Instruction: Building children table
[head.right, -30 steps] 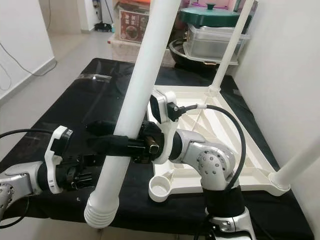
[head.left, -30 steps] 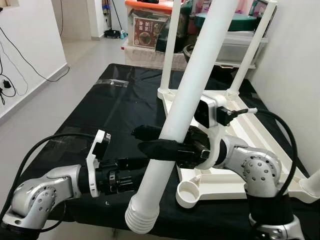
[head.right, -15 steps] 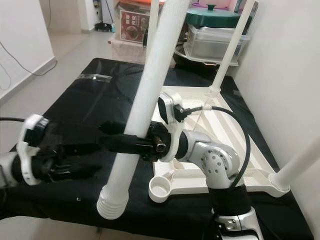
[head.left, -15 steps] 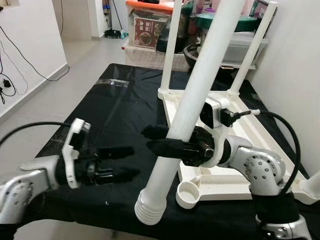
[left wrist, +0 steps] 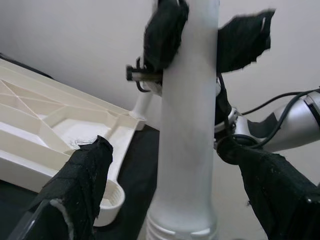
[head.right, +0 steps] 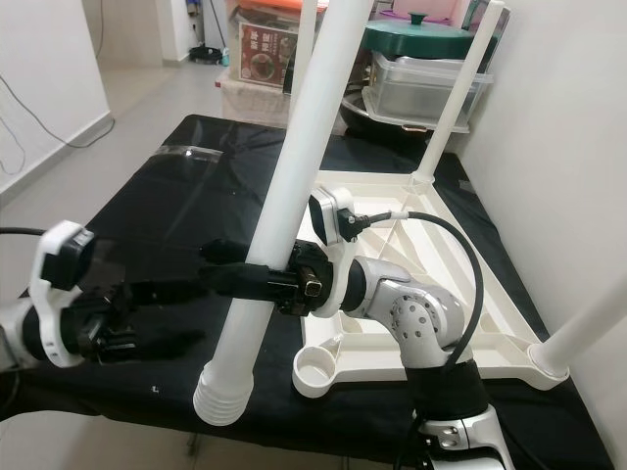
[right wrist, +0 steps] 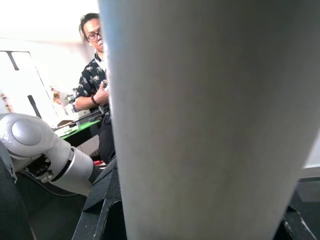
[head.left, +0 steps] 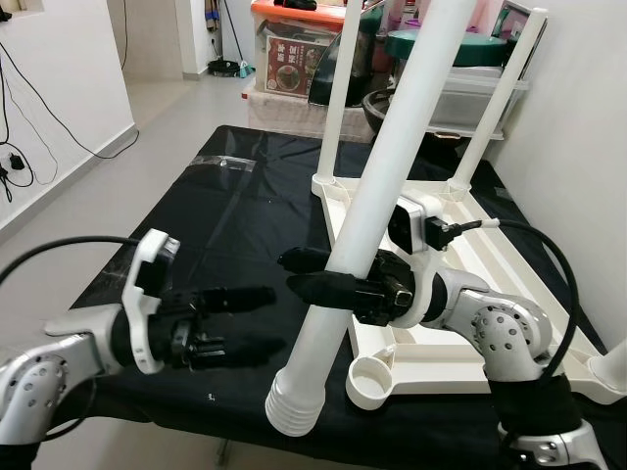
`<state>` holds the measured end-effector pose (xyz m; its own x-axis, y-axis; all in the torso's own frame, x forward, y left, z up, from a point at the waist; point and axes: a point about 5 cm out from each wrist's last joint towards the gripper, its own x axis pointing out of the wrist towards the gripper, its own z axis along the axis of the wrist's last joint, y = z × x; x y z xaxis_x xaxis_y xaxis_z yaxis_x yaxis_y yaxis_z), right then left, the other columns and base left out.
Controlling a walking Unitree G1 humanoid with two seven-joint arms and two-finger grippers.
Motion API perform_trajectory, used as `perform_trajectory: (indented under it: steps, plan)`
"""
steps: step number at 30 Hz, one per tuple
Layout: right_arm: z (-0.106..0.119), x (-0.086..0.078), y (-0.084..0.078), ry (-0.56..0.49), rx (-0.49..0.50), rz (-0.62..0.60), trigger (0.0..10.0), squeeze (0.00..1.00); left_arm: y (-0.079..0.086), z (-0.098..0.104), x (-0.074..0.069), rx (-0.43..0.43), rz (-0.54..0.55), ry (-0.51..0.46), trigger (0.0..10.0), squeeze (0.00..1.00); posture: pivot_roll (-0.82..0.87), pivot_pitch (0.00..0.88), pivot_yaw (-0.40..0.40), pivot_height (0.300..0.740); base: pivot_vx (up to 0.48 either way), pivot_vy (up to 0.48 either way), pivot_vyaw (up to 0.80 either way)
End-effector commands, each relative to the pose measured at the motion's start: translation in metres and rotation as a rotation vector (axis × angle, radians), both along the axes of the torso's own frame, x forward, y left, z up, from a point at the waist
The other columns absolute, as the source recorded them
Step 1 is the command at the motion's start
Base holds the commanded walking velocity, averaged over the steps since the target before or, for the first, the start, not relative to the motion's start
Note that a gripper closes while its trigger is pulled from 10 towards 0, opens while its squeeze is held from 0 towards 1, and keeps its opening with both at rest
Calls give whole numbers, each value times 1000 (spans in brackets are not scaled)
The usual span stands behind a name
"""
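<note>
A long white table leg (head.left: pixel 377 211) slants up across the scene, its ribbed threaded end (head.left: pixel 293 407) hanging low near the front edge. My right gripper (head.left: pixel 294 273) is shut on the leg at mid height. To the left of the leg's lower part, my left gripper (head.left: pixel 266 320) stands open and apart from it; in the left wrist view its fingers (left wrist: pixel 84 182) flank the leg (left wrist: pixel 187 125) without touching. The white tabletop (head.left: pixel 490 269) lies upside down on the right, with an empty corner socket (head.left: pixel 374 380) near the threaded end. Two fitted legs (head.left: pixel 334 98) stand upright at its far corners.
A black cloth (head.left: pixel 225 206) covers the work surface. Storage boxes (head.left: pixel 292 54) and a green-lidded container (head.right: pixel 419 29) sit behind it. A white wall (head.left: pixel 588 147) runs close on the right. A person (right wrist: pixel 95 85) stands in the right wrist view.
My left gripper has drawn back to the left, away from the leg's lower part, and stands open. The right gripper still holds the leg, whose lower end has shifted slightly.
</note>
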<state>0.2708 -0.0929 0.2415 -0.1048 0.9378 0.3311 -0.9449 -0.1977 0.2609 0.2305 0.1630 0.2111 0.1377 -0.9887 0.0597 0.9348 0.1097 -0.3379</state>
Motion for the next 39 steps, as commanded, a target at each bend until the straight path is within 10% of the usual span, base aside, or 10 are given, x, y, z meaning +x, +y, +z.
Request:
perform_trajectory:
  steps: [1, 25, 27, 29, 39]
  plan:
    - [3, 1, 2, -25, 3, 3, 0, 0, -7, -4, -2, 3, -30, 13, 10000, 0, 120, 0, -113, 740, 0, 0, 0]
    - [9, -13, 25, -71, 11, 69, 0, 0, -40, -31, -1, 88, -163, 44, 10000, 0, 102, 0, -96, 740, 0, 0, 0]
    - [8, -14, 25, -71, 5, 72, 0, 0, -41, -32, -2, 101, -171, 37, 8627, 0, 103, 0, -97, 740, 0, 0, 0]
    - [5, -14, 28, -65, -14, 74, 0, 0, -42, -33, -1, 127, -183, 14, 0, 0, 102, 0, -98, 740, 0, 0, 0]
    - [-2, -15, 30, -47, -39, 55, 0, 0, -39, -33, 2, 155, -178, -30, 0, 0, 104, 0, -98, 740, 0, 0, 0]
